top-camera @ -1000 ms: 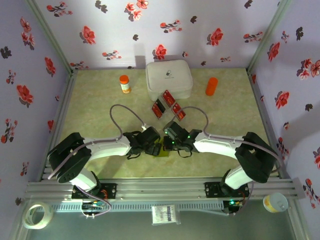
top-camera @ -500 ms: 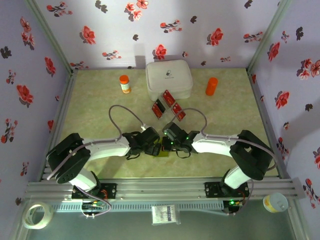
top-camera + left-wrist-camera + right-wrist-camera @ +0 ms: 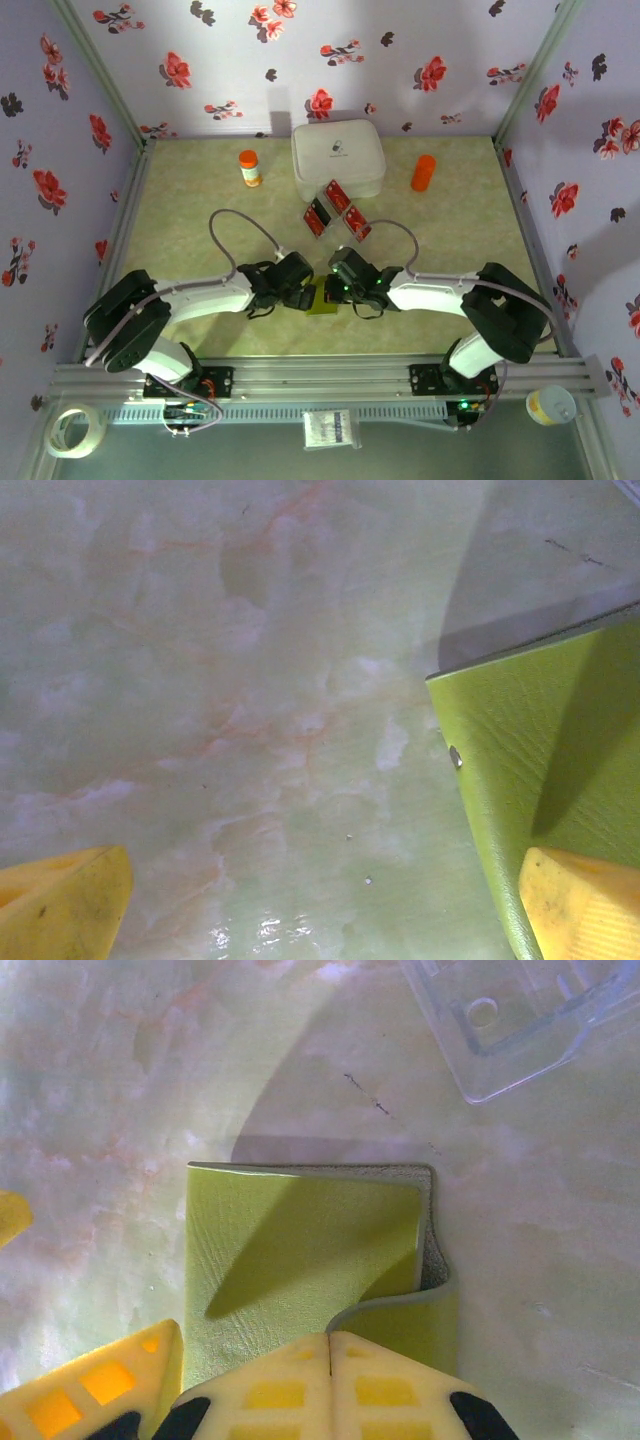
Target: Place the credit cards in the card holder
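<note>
One card holder (image 3: 300,1250), beneath right end effector (image 3: 330,1360)

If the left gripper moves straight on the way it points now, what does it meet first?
Probably the card holder: one finger of the open left gripper hangs over its green edge. The other would meet bare table. Depth is unclear.

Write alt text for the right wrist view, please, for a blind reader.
A green card holder lies on a pale marbled table, one flap curling up beside the shut right gripper at the bottom. A clear plastic piece sits top right.
</note>
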